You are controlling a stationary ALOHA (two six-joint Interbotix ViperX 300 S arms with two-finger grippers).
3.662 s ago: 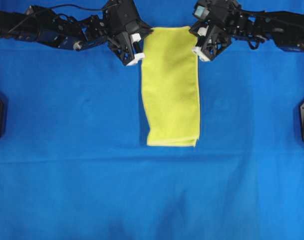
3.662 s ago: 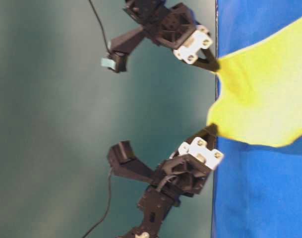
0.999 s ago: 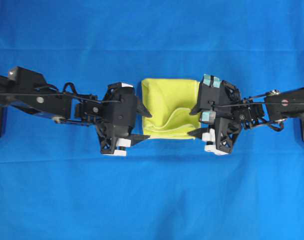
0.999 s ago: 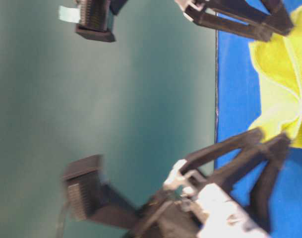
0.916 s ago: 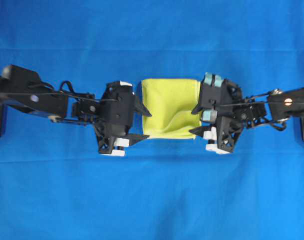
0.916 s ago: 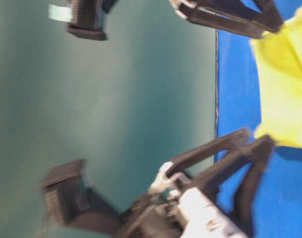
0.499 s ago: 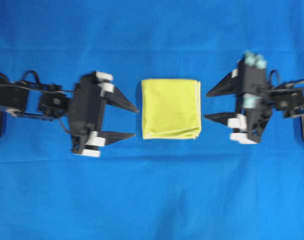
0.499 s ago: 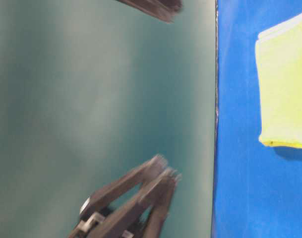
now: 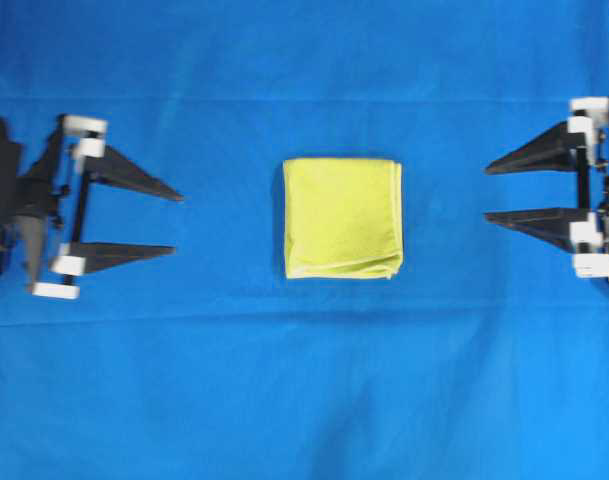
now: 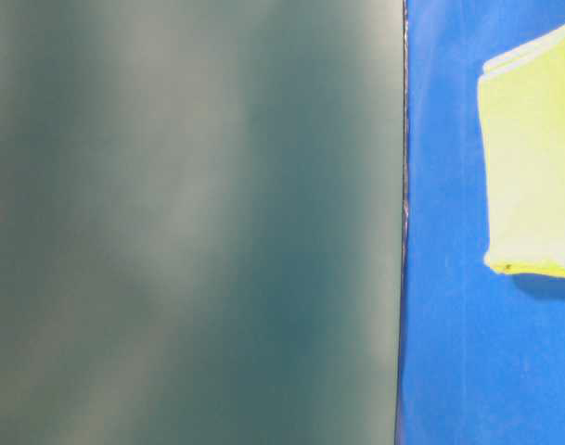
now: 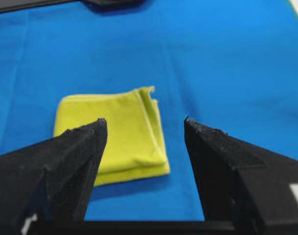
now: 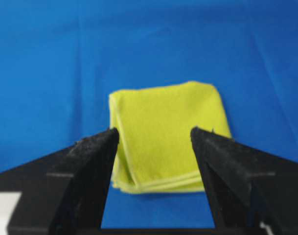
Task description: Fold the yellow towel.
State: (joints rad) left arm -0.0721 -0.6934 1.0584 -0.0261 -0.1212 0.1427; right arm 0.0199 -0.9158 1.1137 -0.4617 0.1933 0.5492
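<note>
No text, label, brand, number or sign can be read anywhere in these views; every visible surface shows plain colour only, with no lettering at all.

- The overhead view looks straight down on the blue cloth [image 9: 304, 400], taking in the yellow towel [image 9: 342, 217] at centre and both grippers at the side edges.
- The table-level view sits low at the cloth's edge, turned sideways, showing mostly a blurred green backdrop [image 10: 189, 222].
- Each wrist view looks out between its own fingers, from opposite sides, well above the cloth and back from the towel.
- All four views share the towel.
</note>
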